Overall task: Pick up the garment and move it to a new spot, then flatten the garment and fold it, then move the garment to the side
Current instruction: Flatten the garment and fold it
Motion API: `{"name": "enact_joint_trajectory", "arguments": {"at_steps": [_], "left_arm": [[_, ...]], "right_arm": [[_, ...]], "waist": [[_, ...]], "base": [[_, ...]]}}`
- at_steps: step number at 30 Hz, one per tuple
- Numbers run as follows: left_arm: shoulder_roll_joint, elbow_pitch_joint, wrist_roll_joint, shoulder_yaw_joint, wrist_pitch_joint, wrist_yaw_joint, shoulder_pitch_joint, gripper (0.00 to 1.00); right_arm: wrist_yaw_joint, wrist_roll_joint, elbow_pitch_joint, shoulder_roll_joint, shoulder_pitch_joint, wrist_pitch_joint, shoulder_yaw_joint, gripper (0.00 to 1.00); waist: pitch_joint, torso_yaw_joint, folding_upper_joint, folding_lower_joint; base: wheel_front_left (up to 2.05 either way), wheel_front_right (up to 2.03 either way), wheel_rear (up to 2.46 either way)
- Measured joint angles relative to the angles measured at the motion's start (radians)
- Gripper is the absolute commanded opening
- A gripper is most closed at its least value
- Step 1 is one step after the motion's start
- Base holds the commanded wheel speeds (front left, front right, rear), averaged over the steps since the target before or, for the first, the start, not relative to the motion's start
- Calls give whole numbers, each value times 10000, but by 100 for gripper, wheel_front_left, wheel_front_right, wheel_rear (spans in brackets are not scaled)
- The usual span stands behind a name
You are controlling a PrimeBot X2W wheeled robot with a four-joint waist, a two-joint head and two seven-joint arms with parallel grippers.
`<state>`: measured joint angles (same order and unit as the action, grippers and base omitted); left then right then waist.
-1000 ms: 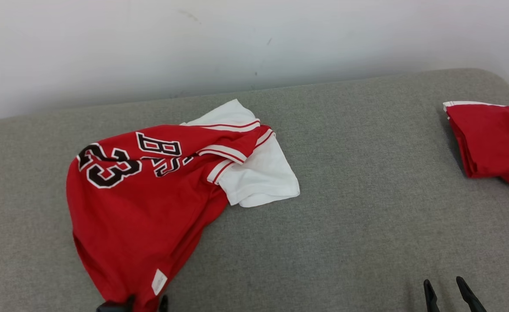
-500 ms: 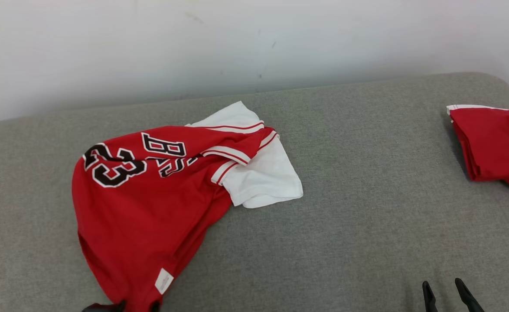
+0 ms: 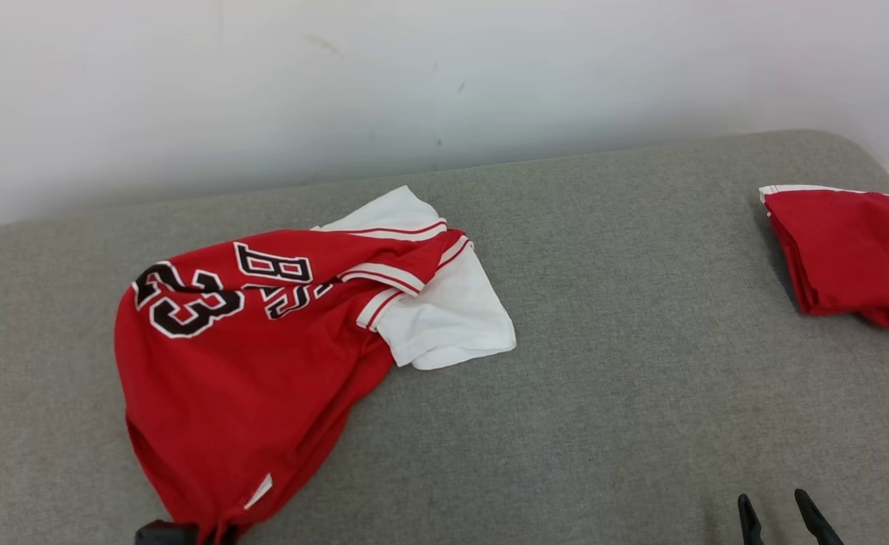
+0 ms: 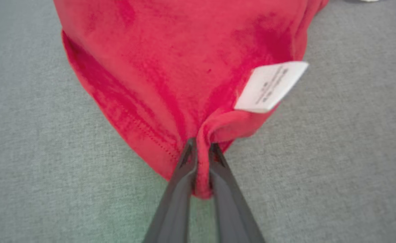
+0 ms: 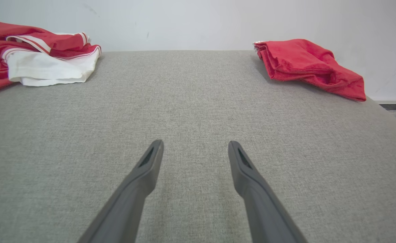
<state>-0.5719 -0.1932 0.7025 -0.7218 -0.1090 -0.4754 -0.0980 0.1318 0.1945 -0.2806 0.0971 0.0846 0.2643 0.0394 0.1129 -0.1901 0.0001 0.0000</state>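
The garment [image 3: 247, 363] is a red jersey with white sleeves and black "23" lettering, lying crumpled on the left of the grey cushion. Its near hem [image 4: 171, 84] bunches into a fold beside a white label [image 4: 269, 86]. My left gripper [image 4: 200, 152] is shut on that red hem fold; in the head view its dark body [image 3: 164, 533] sits at the bottom edge under the hem. My right gripper [image 5: 195, 148] hangs open over bare cushion, its fingertips [image 3: 747, 509] at the lower right of the head view. The jersey's white sleeve [image 5: 49, 69] lies far left of it.
A second red garment [image 3: 850, 257] lies folded at the cushion's far right edge, also in the right wrist view [image 5: 306, 65]. The grey cushion [image 3: 603, 363] backs onto a white wall [image 3: 444, 76]. Bare fabric lies between the two garments.
My left gripper has shut on the jersey's near hem, bunching it and turning the white label. The head camera shifted slightly. The right gripper stays open and still.
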Motion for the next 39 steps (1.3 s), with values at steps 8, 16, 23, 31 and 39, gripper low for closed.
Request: {"name": "enact_joint_trajectory", "arguments": {"at_steps": [8, 16, 23, 31, 39], "left_arm": [[-959, 1110, -150, 420, -364, -848, 739, 0], [-1726, 1661, -449, 226, -430, -1331, 1925, 0], [-1300, 1799, -54, 345, -502, -1605, 2329, 100], [-2184, 3680, 397, 1379, -351, -2566, 2912, 100], [-2477, 5083, -880, 729, 422, -2113, 663, 100]], "right_arm": [[0, -4, -52, -46, 354, 0, -104, 100], [0, -2, -98, -69, 441, 0, -29, 100], [0, 0, -107, -44, 456, 0, -8, 100], [0, 0, -77, -13, 607, 0, -84, 100], [0, 6, 10, -58, 207, 0, 44, 100]], "waist": [[-372, 264, -1, 0], [-670, 581, -1, 0], [-786, 600, 0, 0], [-797, 441, 0, 0], [-452, 184, 0, 1]], "base": [[0, 0, 0], [0, 0, 0], [0, 0, 0], [0, 0, 0], [0, 0, 0]]}}
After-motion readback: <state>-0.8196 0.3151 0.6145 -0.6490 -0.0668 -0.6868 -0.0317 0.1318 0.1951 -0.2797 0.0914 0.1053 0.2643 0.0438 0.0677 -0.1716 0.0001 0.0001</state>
